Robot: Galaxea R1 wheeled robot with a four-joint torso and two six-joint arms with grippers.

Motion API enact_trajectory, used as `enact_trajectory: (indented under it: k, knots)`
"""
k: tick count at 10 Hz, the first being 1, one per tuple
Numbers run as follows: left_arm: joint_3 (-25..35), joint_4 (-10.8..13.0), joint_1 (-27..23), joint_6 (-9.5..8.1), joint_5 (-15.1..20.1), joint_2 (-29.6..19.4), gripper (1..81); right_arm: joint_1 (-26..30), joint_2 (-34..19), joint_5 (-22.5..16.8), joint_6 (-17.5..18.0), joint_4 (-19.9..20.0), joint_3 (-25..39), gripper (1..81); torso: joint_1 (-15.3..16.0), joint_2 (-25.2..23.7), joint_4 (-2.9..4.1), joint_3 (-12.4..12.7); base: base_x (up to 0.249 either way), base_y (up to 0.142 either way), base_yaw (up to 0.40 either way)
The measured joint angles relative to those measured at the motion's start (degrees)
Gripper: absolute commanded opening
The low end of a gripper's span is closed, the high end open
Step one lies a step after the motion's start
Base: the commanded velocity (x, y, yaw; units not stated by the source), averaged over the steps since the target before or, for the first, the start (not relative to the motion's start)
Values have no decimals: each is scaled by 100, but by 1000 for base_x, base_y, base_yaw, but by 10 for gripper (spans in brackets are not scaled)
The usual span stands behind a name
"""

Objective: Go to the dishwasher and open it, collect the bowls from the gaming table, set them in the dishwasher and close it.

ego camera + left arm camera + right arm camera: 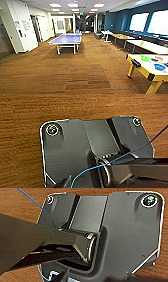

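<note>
The gaming table (142,70), with a white top and a yellow rim and legs, stands at the right edge of the head view, a few steps ahead. A lime green bowl (145,58) sits on its top near the middle. A blue bowl (159,67) lies nearer to me, close to the right edge of the view. The dishwasher is out of view. Both wrist views look down past the robot's dark plate onto brown carpet, with nothing from the task near the arms.
A blue table-tennis table (66,39) stands ahead in the middle of the room. Long tables (150,46) line the windowed right wall. A white wall block (21,27) juts out at the left. Small dark and red items (157,59) lie beside the bowls. Brown carpet (82,70) stretches ahead.
</note>
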Motion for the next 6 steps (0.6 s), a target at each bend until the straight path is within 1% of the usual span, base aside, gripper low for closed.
enact_trajectory:
  k: [5,6]
  knots:
    - [0,6,2,0,2,0,811,-9,0,2,0,0,0,811,0,0,0,0,0,0,0]
    - [0,6,2,0,4,0,811,-9,0,2,0,0,0,811,0,-2,0,0,0,0,-146]
